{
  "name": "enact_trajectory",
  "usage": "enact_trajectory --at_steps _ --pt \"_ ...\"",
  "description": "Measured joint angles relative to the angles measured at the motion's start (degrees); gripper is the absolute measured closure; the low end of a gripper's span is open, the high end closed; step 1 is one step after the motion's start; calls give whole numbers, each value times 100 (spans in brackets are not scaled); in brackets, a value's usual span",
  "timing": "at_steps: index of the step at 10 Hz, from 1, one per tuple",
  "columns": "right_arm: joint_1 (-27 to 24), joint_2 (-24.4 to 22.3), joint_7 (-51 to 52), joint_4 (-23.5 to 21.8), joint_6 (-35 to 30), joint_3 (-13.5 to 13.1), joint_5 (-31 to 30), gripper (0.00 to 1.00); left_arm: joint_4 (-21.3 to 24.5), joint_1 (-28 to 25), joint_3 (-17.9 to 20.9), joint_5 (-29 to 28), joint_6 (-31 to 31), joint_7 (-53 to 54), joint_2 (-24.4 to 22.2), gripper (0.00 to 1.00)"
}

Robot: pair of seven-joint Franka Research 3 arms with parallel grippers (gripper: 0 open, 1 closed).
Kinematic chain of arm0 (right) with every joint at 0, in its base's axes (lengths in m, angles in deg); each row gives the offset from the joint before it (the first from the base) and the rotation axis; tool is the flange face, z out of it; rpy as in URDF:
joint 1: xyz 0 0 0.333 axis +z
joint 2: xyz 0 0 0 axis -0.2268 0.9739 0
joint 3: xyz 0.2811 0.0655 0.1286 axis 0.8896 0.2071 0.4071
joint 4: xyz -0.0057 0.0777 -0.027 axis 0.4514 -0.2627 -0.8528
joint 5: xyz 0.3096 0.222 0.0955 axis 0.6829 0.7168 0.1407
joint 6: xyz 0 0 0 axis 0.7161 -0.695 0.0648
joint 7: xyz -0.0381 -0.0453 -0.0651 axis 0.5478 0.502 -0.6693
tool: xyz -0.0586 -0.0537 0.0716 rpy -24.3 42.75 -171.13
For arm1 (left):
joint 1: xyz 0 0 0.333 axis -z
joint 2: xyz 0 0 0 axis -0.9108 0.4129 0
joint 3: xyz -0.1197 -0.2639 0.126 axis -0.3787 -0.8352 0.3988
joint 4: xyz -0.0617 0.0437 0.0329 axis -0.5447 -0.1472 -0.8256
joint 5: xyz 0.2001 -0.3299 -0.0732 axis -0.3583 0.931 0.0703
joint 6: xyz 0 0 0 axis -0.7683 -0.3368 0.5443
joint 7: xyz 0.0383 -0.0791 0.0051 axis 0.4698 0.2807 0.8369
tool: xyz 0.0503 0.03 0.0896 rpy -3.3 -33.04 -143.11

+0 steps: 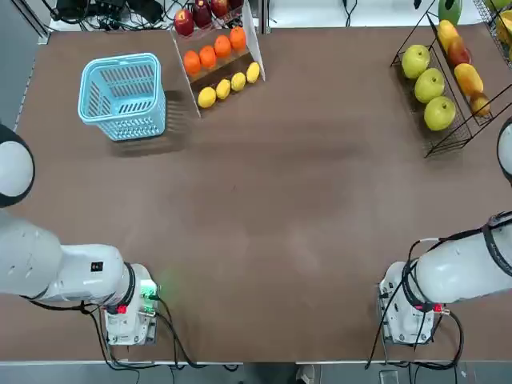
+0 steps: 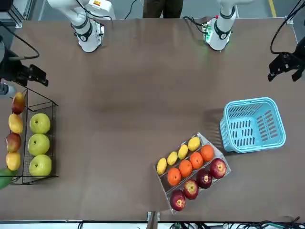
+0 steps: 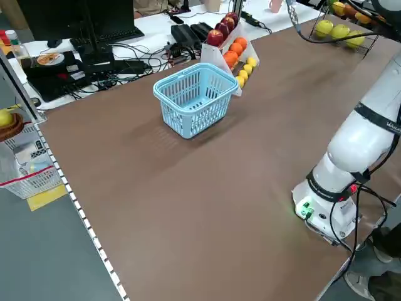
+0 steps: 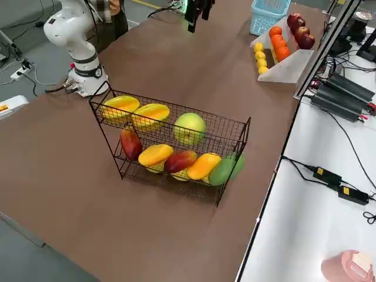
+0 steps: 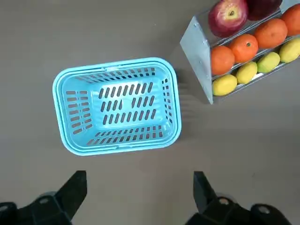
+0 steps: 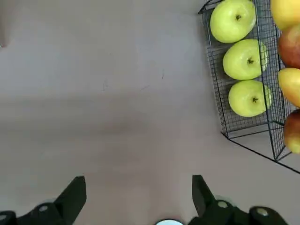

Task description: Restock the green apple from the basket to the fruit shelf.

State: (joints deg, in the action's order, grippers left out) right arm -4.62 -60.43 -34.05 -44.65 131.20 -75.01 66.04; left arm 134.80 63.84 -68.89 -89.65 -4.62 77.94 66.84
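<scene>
Overhead, both pincers hang open: left pincer (image 5: 139,197) above the basket (image 1: 122,96) near the tabletop's (image 1: 264,208) far-left corner, right pincer (image 6: 138,199) beside the far-right fruit shelf (image 1: 448,144), holding three green apples (image 1: 430,85).

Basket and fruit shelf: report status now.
Both end effectors open, left above basket, right beside fruit shelf. Basket empty. Three green apples sit on shelf. Nothing in the way.

Both arms raised above the table, wrists pointing down. Left gripper (image 5: 139,197) w/ fingers spread wide, nothing between them. Right gripper (image 6: 138,199) likewise splayed & empty, on robot's right side.
</scene>
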Motion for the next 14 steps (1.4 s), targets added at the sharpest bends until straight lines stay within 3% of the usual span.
enact_trajectory --at_steps 14 --pt "-141 1 582 -335 798 -101 -575 0 1 -4 13 0 -87 0 62 0"
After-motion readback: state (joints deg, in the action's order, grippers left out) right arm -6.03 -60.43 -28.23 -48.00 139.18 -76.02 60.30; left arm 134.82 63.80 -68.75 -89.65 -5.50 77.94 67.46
